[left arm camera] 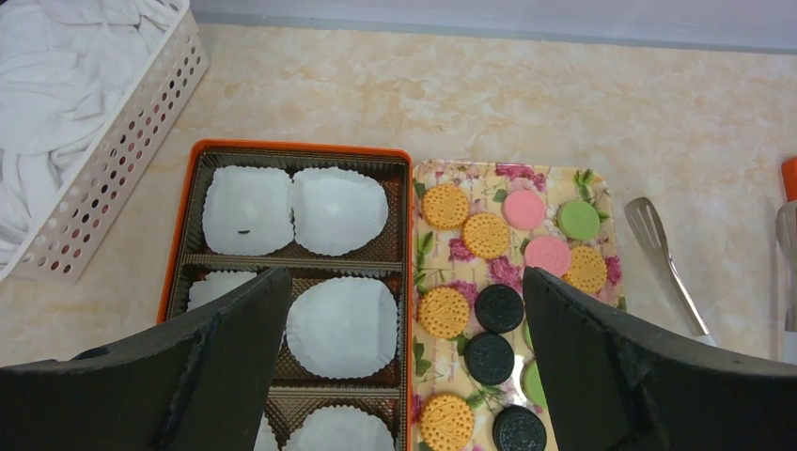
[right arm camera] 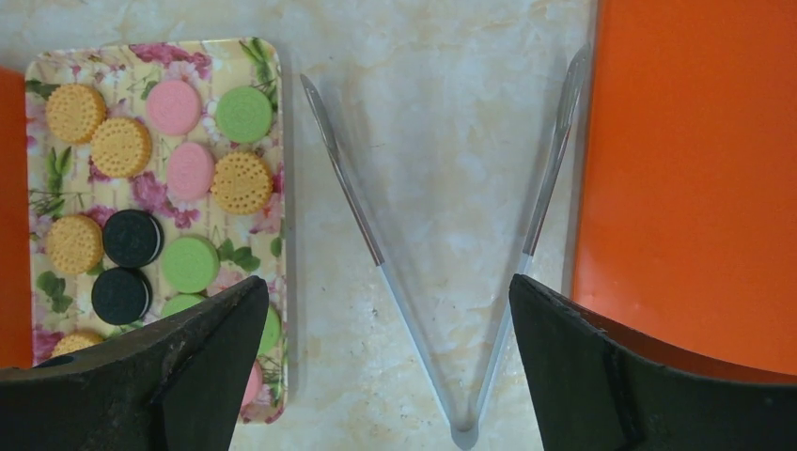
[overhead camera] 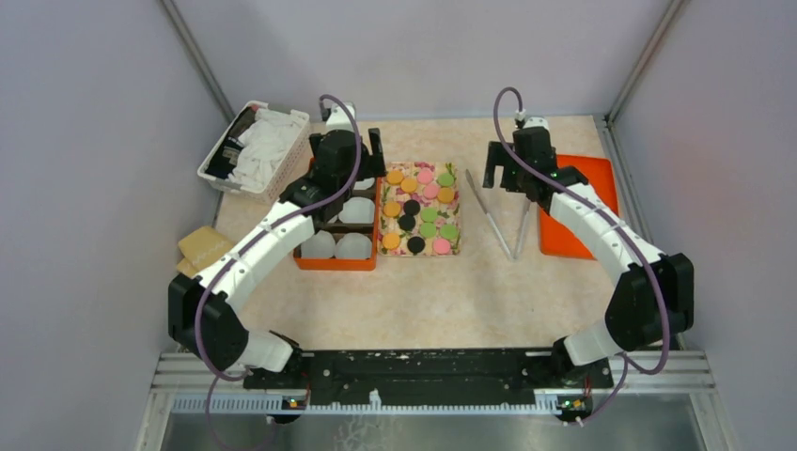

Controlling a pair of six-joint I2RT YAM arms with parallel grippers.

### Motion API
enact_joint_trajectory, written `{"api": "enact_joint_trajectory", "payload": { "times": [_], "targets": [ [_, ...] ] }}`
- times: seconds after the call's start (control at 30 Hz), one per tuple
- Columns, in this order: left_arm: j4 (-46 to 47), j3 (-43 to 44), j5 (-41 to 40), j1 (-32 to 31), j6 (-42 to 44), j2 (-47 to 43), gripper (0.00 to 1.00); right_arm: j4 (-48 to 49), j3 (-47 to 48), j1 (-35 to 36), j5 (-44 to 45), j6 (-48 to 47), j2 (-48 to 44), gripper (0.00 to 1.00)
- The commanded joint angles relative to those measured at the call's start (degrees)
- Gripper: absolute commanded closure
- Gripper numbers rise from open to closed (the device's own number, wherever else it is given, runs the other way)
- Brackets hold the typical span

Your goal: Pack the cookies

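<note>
Several cookies [overhead camera: 420, 209] in orange, pink, green and black lie on a floral tray [overhead camera: 455, 246] at the table's middle. In the left wrist view the cookies [left arm camera: 444, 312] show on the tray [left arm camera: 470, 174]; in the right wrist view they [right arm camera: 188, 169] fill the left side. An orange box [overhead camera: 335, 265] with white paper cups [left arm camera: 343, 326] stands left of the tray. My left gripper [overhead camera: 352, 169] [left arm camera: 404, 277] is open and empty above the box's right edge. My right gripper [overhead camera: 515, 178] [right arm camera: 389, 282] is open and empty above metal tongs [right arm camera: 352, 193].
The tongs [overhead camera: 498, 221] lie spread in a V between the tray and a flat orange lid [overhead camera: 583, 197] [right arm camera: 695, 178]. A white basket of cloth [overhead camera: 254, 148] [left arm camera: 113, 150] stands at the back left. A tan pad [overhead camera: 205, 246] lies left of the box.
</note>
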Motion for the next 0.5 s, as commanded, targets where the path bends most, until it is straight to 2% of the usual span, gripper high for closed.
{"api": "enact_joint_trajectory", "payload": {
  "times": [0.0,0.2,0.47],
  "targets": [
    [1.7,0.1,-0.5,0.3,-1.0,-2.0,0.02,1.2,1.1,0.6,0.8,-0.9,0.6,0.01],
    [1.1,-2.8,1.5,0.4,-3.2,-4.1,0.01,1.6,-0.7,0.6,-0.7,-2.6,-0.2,0.01],
    [1.7,-13.5,7.2,0.3,-9.8,-7.2,0.02,3.3,-9.7,0.5,-4.6,-0.6,-1.9,0.01]
  ]
}}
